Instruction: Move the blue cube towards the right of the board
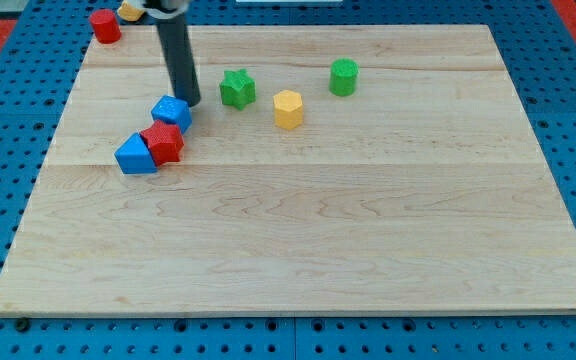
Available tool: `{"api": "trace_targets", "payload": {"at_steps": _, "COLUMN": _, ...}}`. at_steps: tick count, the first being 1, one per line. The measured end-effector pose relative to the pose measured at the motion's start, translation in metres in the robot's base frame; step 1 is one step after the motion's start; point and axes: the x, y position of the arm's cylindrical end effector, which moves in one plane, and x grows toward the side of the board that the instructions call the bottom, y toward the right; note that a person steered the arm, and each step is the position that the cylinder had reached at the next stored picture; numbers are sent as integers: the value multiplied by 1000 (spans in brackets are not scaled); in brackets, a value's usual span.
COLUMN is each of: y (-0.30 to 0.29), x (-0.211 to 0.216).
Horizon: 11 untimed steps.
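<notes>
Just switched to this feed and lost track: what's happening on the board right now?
My tip sits just right of and slightly above the blue cube, near the board's upper left. The cube touches a red block, with a second blue block beside that. To the right stand a green star, a yellow block and a green cylinder. The cube has not reached the right side.

Single high oblique view over board (298, 250)
</notes>
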Motion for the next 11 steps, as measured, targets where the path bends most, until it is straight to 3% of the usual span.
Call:
{"api": "trace_targets", "payload": {"at_steps": 1, "y": -4, "x": -2}}
{"api": "trace_targets", "payload": {"at_steps": 2, "y": -60, "x": -1}}
{"api": "trace_targets", "payload": {"at_steps": 3, "y": -26, "x": 19}}
{"api": "trace_targets", "payload": {"at_steps": 4, "y": 72, "x": 22}}
{"api": "trace_targets", "payload": {"at_steps": 5, "y": 70, "x": 38}}
{"api": "trace_targets", "payload": {"at_steps": 7, "y": -9, "x": 30}}
{"api": "trace_targets", "payload": {"at_steps": 11, "y": -35, "x": 96}}
